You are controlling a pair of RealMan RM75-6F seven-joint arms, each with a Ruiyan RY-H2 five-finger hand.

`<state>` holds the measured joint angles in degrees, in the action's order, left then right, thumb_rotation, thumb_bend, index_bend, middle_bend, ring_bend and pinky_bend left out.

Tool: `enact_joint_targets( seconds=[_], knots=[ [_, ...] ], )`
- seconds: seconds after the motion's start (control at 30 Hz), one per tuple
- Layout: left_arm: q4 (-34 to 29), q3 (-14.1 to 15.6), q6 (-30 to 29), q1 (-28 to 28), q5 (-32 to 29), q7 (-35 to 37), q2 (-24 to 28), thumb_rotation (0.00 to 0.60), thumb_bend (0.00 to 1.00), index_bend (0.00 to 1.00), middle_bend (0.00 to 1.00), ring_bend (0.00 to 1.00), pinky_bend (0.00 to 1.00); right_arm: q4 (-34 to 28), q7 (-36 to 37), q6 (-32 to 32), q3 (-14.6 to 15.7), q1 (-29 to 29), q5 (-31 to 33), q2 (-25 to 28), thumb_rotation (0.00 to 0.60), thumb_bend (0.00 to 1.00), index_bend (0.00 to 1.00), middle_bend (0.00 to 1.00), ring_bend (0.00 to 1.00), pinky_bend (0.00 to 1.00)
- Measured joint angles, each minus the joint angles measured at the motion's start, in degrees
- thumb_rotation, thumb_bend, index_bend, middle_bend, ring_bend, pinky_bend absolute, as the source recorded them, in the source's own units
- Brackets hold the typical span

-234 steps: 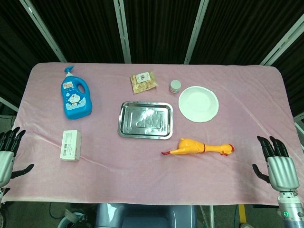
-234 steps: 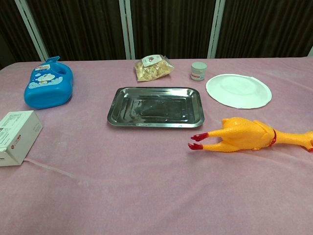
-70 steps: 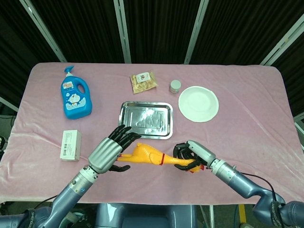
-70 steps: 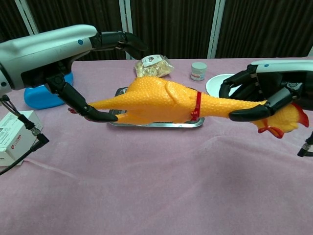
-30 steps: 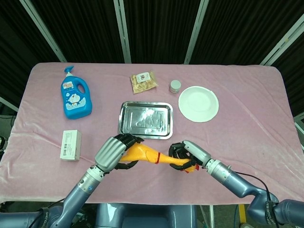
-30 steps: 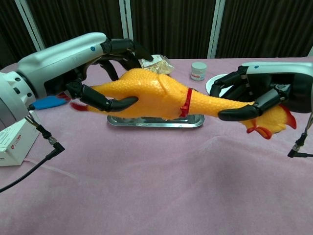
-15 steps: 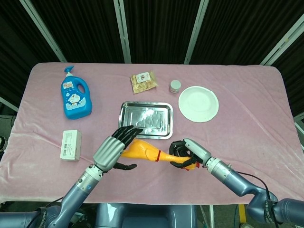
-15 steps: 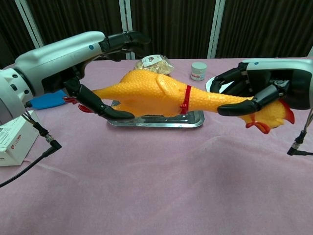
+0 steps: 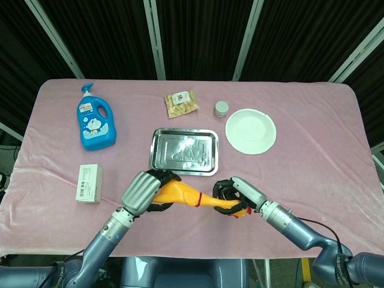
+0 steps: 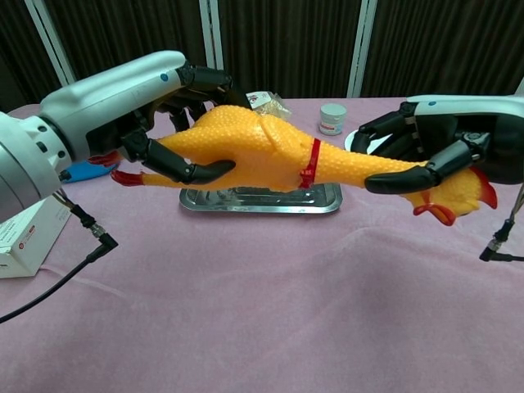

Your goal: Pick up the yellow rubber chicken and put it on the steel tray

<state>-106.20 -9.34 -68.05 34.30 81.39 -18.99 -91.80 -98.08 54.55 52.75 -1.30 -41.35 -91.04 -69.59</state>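
The yellow rubber chicken point(image 9: 183, 195) hangs lengthwise above the table, just in front of the steel tray point(image 9: 155, 150). My left hand point(image 9: 143, 191) wraps its fingers around the fat body end. My right hand point(image 9: 231, 193) grips the neck beside the red comb. In the chest view the chicken point(image 10: 262, 151) stretches between the left hand point(image 10: 155, 106) and the right hand point(image 10: 426, 139), with its red feet poking out left and its head at right. The tray point(image 10: 262, 199) lies on the cloth beneath and behind it, partly hidden.
On the pink cloth lie a blue detergent bottle point(image 9: 96, 123) at the back left, a white box point(image 9: 89, 183) at the front left, a snack bag point(image 9: 182, 103), a small jar point(image 9: 222, 108) and a white plate point(image 9: 251, 131) to the right of the tray.
My left hand's fingers, spread over the chicken half a second ago, have closed around its body. The right hand keeps its grip on the neck. The chicken stays lifted near the tray's front edge.
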Motion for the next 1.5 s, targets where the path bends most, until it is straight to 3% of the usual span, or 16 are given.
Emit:
enact_joint_targets(
  seconds=[0.17, 0.33, 0.4, 0.43, 0.5, 0.57, 0.67, 0.73, 1.17, 1.5],
  knots=[
    [1.44, 0.65, -0.31, 0.08, 1.34, 0.98, -0.79, 0.600, 0.75, 0.75, 0.88, 0.77, 0.77, -0.17, 0.46, 0.22, 0.35, 0.11, -0.41, 0.17, 0.600, 0.61, 0.96, 0.77, 0.79, 0.93],
    [1.05, 0.72, 0.08, 0.29, 0.98, 0.96, -0.78, 0.600, 0.75, 0.77, 0.91, 0.81, 0.80, -0.37, 0.66, 0.47, 0.66, 0.17, -0.85, 0.22, 0.600, 0.61, 0.96, 0.77, 0.79, 0.93],
    [0.72, 0.71, 0.09, 0.29, 0.82, 0.98, -0.70, 0.600, 0.68, 0.70, 0.84, 0.74, 0.77, -0.37, 0.68, 0.58, 0.86, 0.22, -1.02, 0.21, 0.600, 0.61, 0.96, 0.77, 0.79, 0.93],
    [0.58, 0.70, 0.07, 0.28, 0.78, 1.05, -0.63, 0.600, 0.58, 0.61, 0.75, 0.65, 0.70, -0.35, 0.69, 0.64, 0.91, 0.24, -1.06, 0.21, 0.600, 0.61, 0.96, 0.77, 0.79, 0.93],
    [0.36, 0.75, -0.05, 0.19, 0.89, 1.66, -0.49, 0.600, 0.37, 0.42, 0.57, 0.47, 0.52, -0.26, 0.69, 0.76, 0.96, 0.30, -1.02, 0.23, 0.600, 0.61, 0.96, 0.77, 0.79, 0.93],
    [0.02, 1.03, 0.07, 0.09, 0.87, 2.19, 0.02, 0.600, 0.16, 0.21, 0.34, 0.25, 0.27, -0.15, 0.64, 0.85, 0.98, 0.37, -0.91, 0.28, 0.600, 0.61, 0.96, 0.77, 0.79, 0.93],
    [-0.95, 1.49, 0.60, 0.00, 0.59, 1.42, 1.62, 0.600, 0.04, 0.04, 0.13, 0.05, 0.09, -0.09, 0.48, 0.95, 1.01, 0.44, -0.79, 0.42, 0.600, 0.61, 0.96, 0.77, 0.79, 0.93],
    [-1.83, 1.68, 0.84, -0.07, 0.37, 0.73, 2.72, 0.600, 0.02, 0.01, 0.07, 0.01, 0.05, -0.04, 0.44, 1.00, 1.07, 0.52, -0.68, 0.56, 0.600, 0.61, 0.96, 0.77, 0.79, 0.93],
    [-4.08, 1.40, -0.71, -0.91, 2.12, 3.34, 6.72, 0.600, 0.01, 0.00, 0.02, 0.00, 0.02, 1.25, 1.05, 0.90, 1.15, 1.01, 0.65, 1.21, 0.600, 0.62, 0.96, 0.77, 0.79, 0.93],
    [-5.44, 4.02, -4.32, -3.84, 6.60, 4.95, 12.32, 0.600, 0.01, 0.00, 0.02, 0.00, 0.02, 6.13, 2.66, -1.06, -1.51, 0.79, 6.76, 1.15, 0.600, 0.63, 0.96, 0.77, 0.79, 0.93]
  ],
)
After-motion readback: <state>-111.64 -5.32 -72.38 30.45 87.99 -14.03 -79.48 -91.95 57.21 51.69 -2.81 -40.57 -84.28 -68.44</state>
